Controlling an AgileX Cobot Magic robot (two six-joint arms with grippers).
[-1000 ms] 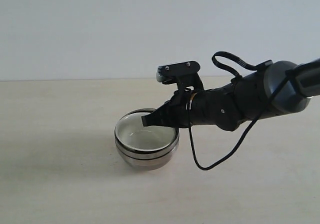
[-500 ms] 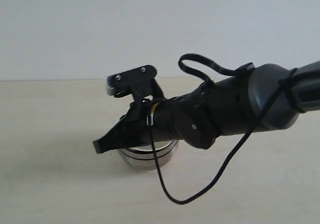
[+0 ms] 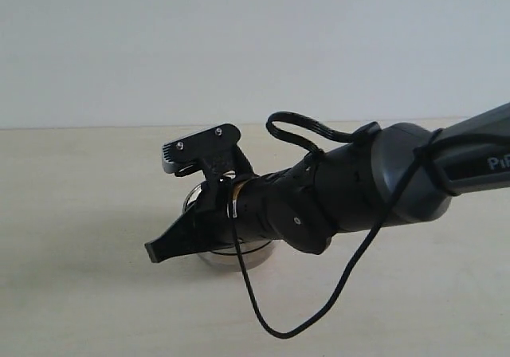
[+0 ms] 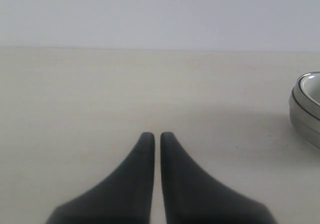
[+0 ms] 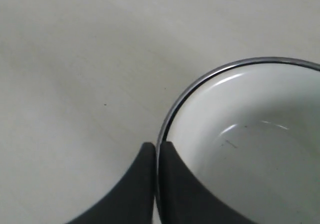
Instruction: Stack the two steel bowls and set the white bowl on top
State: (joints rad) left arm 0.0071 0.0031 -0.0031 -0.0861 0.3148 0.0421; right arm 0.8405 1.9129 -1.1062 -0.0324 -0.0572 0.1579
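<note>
Black claw (image 3: pixel 154 250) low over beige table (image 3: pixel 80 213), steel bowls (image 3: pixel 219 259) partly hidden behind

Wall (image 3: pixel 255 46): plain pale grey-white, uniform, fills upper part of exterior view. Tabletop (image 3: pixel 72 213): wide, matte, cream-beige, smooth; far edge meets wall in straight level line. Few tiny dark specks (image 5: pixel 105 104) on surface, seen in wrist views. Light: soft, even, diffuse, cool-toned. Shadows on tabletop faint, blurred at edges, slightly greyer than surrounding surface.

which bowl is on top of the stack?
The white bowl: its glossy cream inside faces up, nested in the steel bowls, whose shiny rim rings it.
</note>
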